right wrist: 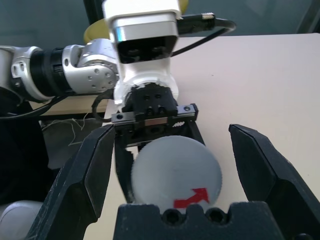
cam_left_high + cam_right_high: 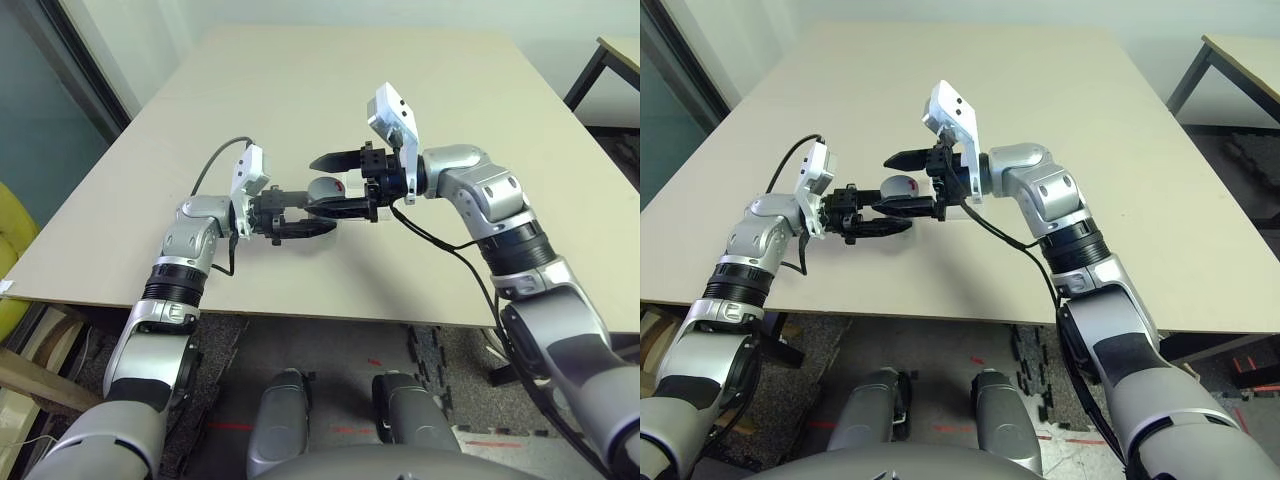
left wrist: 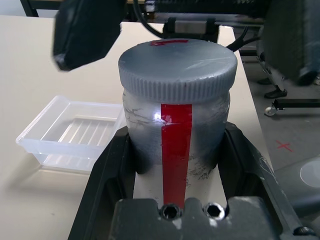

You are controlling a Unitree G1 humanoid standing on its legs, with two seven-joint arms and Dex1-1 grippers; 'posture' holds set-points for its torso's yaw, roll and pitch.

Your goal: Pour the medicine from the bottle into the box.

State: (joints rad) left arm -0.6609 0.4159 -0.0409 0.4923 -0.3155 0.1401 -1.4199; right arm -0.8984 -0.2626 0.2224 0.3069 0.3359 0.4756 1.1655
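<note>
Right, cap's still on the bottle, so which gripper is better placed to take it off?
The right, I'd say: the right gripper stands open with its fingers on either side of the cap, while the left gripper is already holding the bottle.

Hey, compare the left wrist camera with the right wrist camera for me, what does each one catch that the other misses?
Only the left wrist view shows the clear plastic box, sitting open on the table, and the red stripe down the bottle's side.

Only the right wrist view shows the left forearm, silver with black bands.

Both show the bottle with its grey cap on, the red arrow on that cap, the pale tabletop, and the right gripper with its fingers open around the cap.
</note>
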